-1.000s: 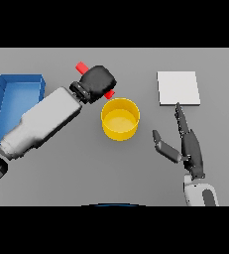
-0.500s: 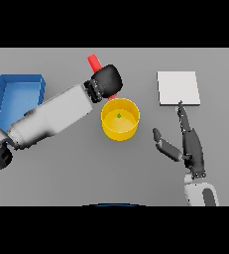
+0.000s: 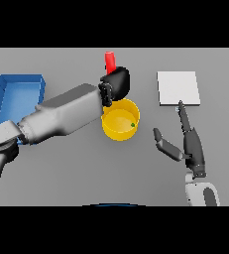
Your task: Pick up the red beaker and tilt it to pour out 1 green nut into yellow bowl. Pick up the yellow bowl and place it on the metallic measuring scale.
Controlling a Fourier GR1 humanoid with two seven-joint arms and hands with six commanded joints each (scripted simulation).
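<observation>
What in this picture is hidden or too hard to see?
- Red beaker, head view: only its top shows; the left hand covers the rest, and whatever remains inside.
- Yellow bowl: its left rim is behind the arm.
- Green nut: too small to tell its shape.
- Blue tray: its near end is hidden by the arm.

A blue tray sits at the left end of the grey bench, toward its far side. The tray is rectangular, with raised walls and a flat blue floor. Part of its near side is hidden, so its full outline cannot be told.
</observation>
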